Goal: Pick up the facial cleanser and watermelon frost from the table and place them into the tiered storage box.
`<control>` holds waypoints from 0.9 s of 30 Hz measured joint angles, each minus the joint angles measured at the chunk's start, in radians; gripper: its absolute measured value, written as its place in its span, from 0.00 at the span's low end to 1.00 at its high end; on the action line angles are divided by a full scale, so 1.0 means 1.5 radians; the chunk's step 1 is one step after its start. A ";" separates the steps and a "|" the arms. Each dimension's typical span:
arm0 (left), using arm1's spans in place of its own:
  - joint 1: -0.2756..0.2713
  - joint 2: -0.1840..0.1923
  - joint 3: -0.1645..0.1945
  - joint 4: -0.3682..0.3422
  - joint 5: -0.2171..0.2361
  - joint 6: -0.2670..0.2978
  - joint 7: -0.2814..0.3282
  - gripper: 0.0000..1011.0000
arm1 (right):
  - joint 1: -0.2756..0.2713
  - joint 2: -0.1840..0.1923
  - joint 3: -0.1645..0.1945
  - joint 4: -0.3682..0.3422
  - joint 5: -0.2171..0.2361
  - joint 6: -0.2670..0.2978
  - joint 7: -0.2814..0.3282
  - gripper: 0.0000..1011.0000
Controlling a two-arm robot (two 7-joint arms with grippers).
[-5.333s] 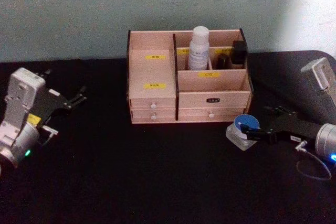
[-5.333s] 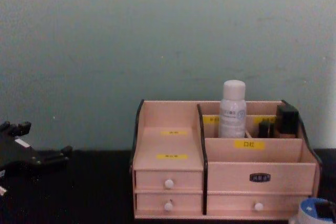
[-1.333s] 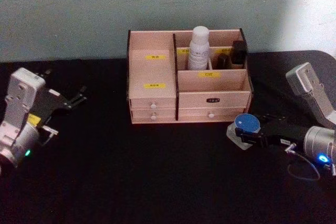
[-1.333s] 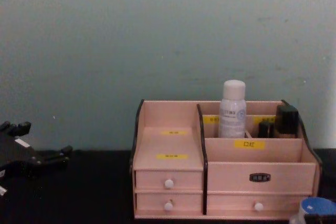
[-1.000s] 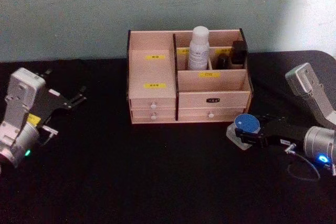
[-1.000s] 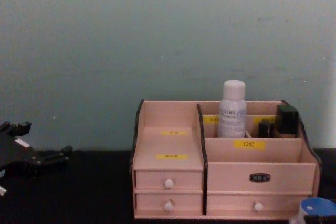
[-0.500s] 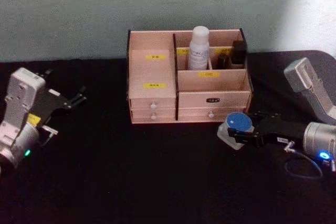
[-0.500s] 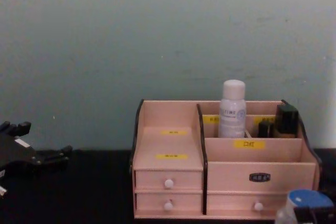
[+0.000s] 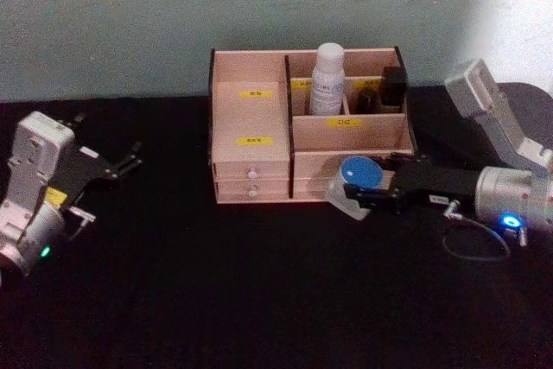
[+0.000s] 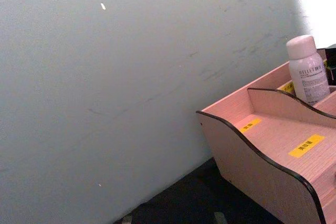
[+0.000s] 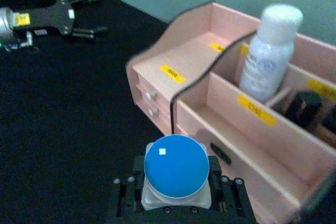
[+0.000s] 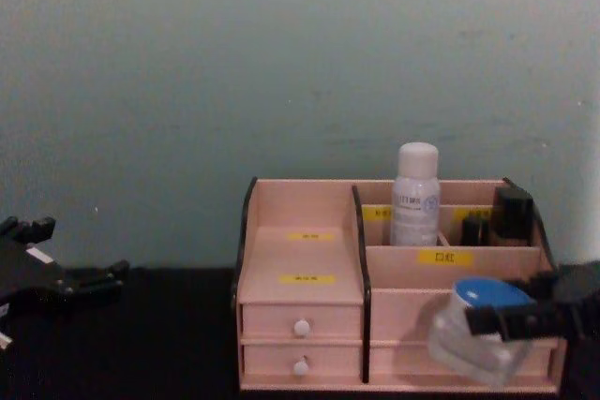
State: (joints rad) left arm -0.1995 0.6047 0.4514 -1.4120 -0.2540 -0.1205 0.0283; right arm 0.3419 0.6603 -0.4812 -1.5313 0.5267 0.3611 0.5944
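Observation:
My right gripper point(image 9: 370, 193) is shut on a clear jar with a blue lid point(image 9: 356, 180), holding it off the black table just in front of the tiered storage box's point(image 9: 251, 118) lower right drawers. In the chest view the jar point(image 12: 476, 327) hangs before the box's point(image 12: 300, 255) front panel. The right wrist view has the jar point(image 11: 176, 165) clamped between both fingers, with the box point(image 11: 176, 59) beyond. A white bottle point(image 9: 327, 79) stands upright in a back compartment. My left gripper point(image 9: 121, 166) rests open at the far left, well away from the box.
Dark small containers point(image 9: 393, 84) fill the box's back right compartment beside the white bottle point(image 12: 414, 196). The wide front right compartment point(image 11: 247, 129) and the stepped left tiers point(image 10: 294, 142) hold nothing. A teal wall rises close behind. Black tabletop point(image 9: 216, 283) stretches in front.
The right gripper has lifted the blue-lidded jar off the table and carried it left and up, toward the front of the box. The left arm has stayed still.

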 joint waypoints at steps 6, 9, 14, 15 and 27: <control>0.000 0.000 0.000 0.000 0.000 0.000 0.000 0.99 | 0.045 -0.018 -0.024 0.018 -0.004 -0.005 0.007 0.72; 0.000 0.000 0.000 0.000 0.000 0.000 0.000 0.99 | 0.060 -0.024 -0.033 0.024 -0.009 -0.006 0.007 0.72; 0.000 0.000 0.000 0.000 0.000 0.000 0.000 0.99 | 0.092 -0.041 -0.051 0.040 -0.019 -0.014 0.008 0.72; 0.000 0.000 0.000 0.000 0.000 0.000 0.000 0.99 | 0.100 -0.046 -0.056 0.043 -0.021 -0.017 0.008 0.72; 0.000 0.000 0.000 0.000 0.000 0.000 0.000 0.99 | 0.142 -0.079 -0.078 0.073 -0.028 -0.030 0.012 0.72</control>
State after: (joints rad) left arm -0.1995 0.6047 0.4514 -1.4120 -0.2539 -0.1205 0.0283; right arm 0.5556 0.5412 -0.5982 -1.4217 0.4841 0.3166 0.6121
